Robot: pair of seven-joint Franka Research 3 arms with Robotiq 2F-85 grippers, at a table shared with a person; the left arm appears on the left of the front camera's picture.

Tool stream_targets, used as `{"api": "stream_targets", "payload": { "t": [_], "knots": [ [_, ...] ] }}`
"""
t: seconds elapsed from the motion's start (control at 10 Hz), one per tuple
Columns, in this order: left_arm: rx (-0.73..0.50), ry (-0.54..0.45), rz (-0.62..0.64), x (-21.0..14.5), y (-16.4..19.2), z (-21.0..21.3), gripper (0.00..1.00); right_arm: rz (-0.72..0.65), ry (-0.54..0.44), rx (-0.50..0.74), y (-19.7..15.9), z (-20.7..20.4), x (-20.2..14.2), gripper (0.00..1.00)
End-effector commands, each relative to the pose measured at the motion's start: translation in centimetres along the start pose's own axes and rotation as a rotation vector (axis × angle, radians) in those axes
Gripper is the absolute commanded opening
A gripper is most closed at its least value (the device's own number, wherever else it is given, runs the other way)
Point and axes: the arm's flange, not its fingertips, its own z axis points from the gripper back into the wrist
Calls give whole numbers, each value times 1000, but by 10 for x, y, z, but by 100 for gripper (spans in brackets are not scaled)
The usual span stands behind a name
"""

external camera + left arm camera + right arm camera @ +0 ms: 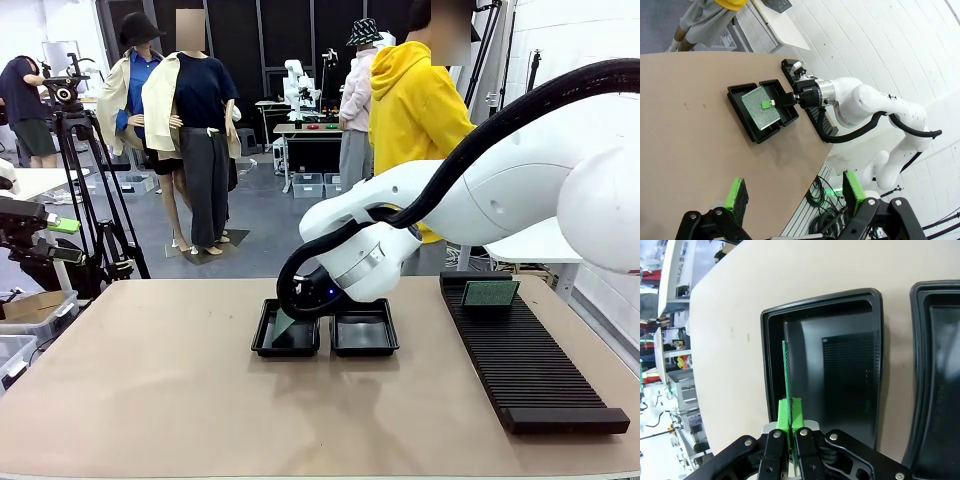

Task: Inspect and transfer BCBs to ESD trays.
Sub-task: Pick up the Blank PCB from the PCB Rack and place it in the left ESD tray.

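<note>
The right gripper (pixel 771 103) is pinching one BCB (pixel 759 107) by its edge between its green pads. It is holding the board tilted over the left ESD tray (pixel 262 346), which is sitting near the middle of the table (pixel 150 400) toward its far edge, just beside the right ESD tray (pixel 364 350). Doing this placement well probably means lowering the board's free edge inside the flared rim, levelling it toward the tray floor, and only then parting the pads, so that it is not catching on the rim or dropping askew. The right wrist view is giving the board edge-on, over the tray's side away from the other tray, while the left wrist view is giving its broad face and tilt. The front view is adding a second BCB (pixel 490 293) standing at the far end of the black rack (pixel 540 380) along the table's right edge. The left gripper (pixel 795 192) is hanging well apart from the trays, jaws spread wide, holding nothing.
</note>
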Motion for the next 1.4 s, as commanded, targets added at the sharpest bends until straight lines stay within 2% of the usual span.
{"api": "stream_targets", "payload": {
  "t": [0.0, 0.2, 0.3, 0.5, 0.8, 0.9, 1.1, 1.3],
  "knots": [
    [1, -5, 17, 1, -2, 2, 100, -23, 11, -18, 18, -8, 15, 0],
    [1, -5, 17, 1, -2, 2, 100, -26, 8, -22, 16, -9, 19, 0],
    [1, -5, 17, 1, -2, 2, 100, -27, 11, -20, 15, -9, 21, 8],
    [1, -5, 17, 1, -2, 2, 100, -19, 22, -27, 16, -10, 21, 39],
    [1, -5, 17, 1, -2, 2, 100, -17, 35, -34, 16, -10, 23, 96],
    [1, -5, 17, 1, -2, 2, 100, -19, 28, -41, 16, -7, 22, 100],
    [1, -5, 17, 1, -2, 2, 100, 11, -14, -64, 23, 17, 17, 100],
    [1, -5, 17, 1, -2, 2, 100, 69, -10, -108, 32, 49, 9, 100]
  ]
}}
